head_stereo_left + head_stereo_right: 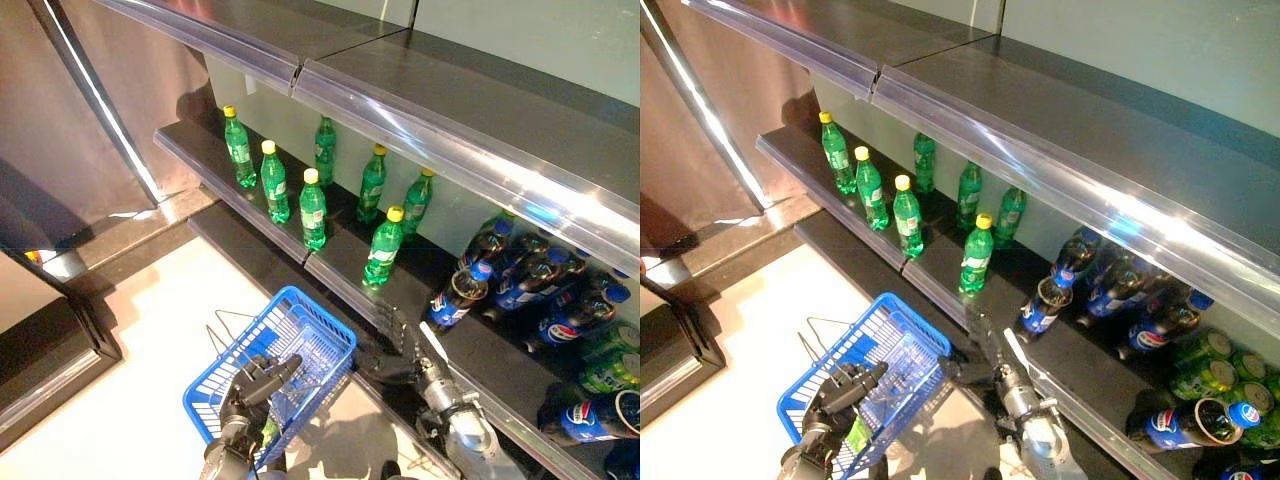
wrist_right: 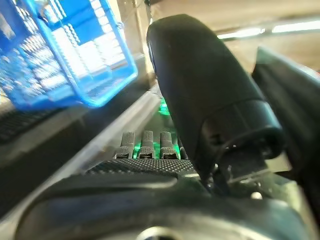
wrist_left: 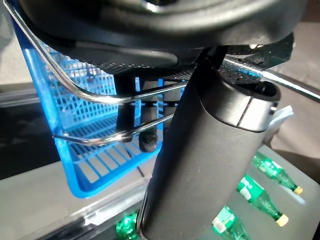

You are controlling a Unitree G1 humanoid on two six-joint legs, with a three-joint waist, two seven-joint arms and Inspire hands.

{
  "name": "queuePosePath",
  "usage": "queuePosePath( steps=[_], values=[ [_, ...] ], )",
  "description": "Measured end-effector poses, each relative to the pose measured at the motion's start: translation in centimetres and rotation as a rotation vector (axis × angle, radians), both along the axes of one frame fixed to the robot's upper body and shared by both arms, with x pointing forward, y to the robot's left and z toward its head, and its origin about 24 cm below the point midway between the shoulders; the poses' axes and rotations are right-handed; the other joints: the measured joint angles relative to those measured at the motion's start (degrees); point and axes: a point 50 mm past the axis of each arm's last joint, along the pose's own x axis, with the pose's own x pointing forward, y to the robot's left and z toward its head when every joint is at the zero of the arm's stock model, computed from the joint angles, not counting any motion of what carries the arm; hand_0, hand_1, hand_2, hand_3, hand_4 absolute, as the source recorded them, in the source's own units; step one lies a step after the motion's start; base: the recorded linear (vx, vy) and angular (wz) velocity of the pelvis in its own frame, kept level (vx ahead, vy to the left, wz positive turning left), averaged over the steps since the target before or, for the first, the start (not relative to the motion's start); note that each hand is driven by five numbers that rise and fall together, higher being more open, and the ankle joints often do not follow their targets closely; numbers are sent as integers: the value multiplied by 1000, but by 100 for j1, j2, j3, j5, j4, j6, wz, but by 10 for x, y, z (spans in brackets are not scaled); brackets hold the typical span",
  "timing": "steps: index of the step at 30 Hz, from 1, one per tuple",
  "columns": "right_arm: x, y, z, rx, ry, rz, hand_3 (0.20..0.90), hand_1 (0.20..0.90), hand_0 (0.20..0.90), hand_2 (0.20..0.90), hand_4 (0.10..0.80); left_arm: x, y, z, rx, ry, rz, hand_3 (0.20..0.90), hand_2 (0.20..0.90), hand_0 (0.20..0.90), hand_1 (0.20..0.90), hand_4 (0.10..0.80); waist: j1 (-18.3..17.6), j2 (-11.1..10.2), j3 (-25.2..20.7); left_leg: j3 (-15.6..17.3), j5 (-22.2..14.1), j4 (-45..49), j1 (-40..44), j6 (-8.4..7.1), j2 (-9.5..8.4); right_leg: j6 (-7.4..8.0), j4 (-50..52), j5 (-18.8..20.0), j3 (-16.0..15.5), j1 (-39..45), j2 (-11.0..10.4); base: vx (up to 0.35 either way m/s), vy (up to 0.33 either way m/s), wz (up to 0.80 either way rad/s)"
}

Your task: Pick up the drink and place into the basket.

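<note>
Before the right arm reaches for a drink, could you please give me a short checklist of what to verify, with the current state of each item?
1. Basket held: ok. The left hand is curled round the wire handles of the blue basket.
2. Right hand free: ok. The right hand has straight fingers and holds nothing.
3. Target within reach: ok, probably. The nearest green bottle stands upright just beyond the right hand.
4. Room in the basket: ok. It looks mostly empty, with one green item in it.
5. Path past the shelf lip: cannot tell.
</note>
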Motion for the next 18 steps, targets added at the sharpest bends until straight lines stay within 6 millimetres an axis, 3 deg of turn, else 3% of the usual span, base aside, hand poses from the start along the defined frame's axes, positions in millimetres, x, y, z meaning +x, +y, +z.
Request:
queuePosePath(
  steps=[8,18],
  values=[
    [18,1,61,59,-331,-16,900,900,900,900,800,0,0,0,-2,0,1,200,300,300,300,100,15,1,0,4,0,0,0,-2,5,-4,-1,2,4,-5,6,0,0,0],
    [15,-9,101,-28,-596,-152,900,900,900,900,800,0,-1,0,-4,-1,4,200,300,300,300,100,0,3,2,27,-3,-1,-4,-2,6,-4,-3,2,22,-26,5,0,0,0]
  ],
)
